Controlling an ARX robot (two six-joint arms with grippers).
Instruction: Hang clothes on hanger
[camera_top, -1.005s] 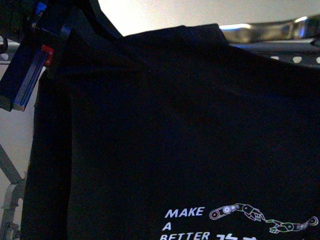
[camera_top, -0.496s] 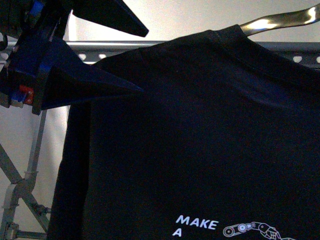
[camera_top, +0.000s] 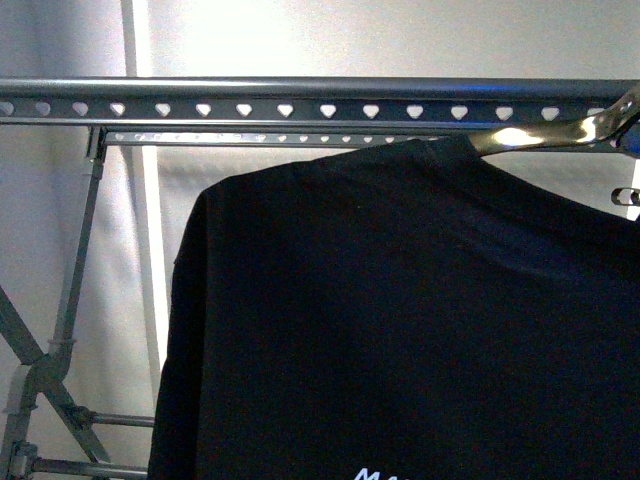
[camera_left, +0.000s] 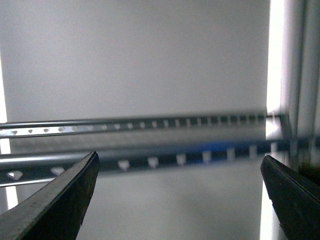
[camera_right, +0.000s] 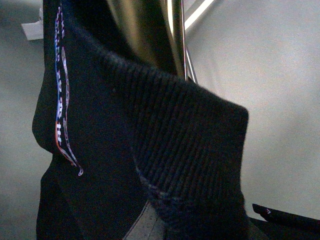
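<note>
Front view, change: the left gripper, which filled the upper left corner half a second ago, is gone from this view. The top rail (camera_top: 300, 98) of the rack (camera_top: 85, 230), with its row of heart holes, is now uncovered except near the right edge.
T-shirt, change: the black T-shirt (camera_top: 400, 320) sits lower in the view than before. Of the white print (camera_top: 375, 474) only the tops of a few letters remain at the bottom edge, and the small drawing beside it is out of view.
T-shirt, place: it hangs in front of the rack. Its top edge reaches up to the thinner rail (camera_top: 250, 139), and a shiny metal bar (camera_top: 545, 133) comes out of it toward the right edge.
Left gripper (camera_left: 179, 162): in the left wrist view its two dark fingertips (camera_left: 75, 185) stand wide apart with nothing between them. Only the blurred rails are behind.
Right gripper: I cannot tell if it is open or closed. A dark strip (camera_right: 285, 216) in one corner of the right wrist view may be part of it.
Cut off: the right side of the T-shirt and the end of the shiny bar leave the front view. Where the bar rests I cannot tell.
Hard to make out: the right wrist view is very close to the ribbed collar (camera_right: 190, 145). The print there is turned sideways and unreadable.
Rack legs (camera_top: 40, 370): slanted, only partly in view.
</note>
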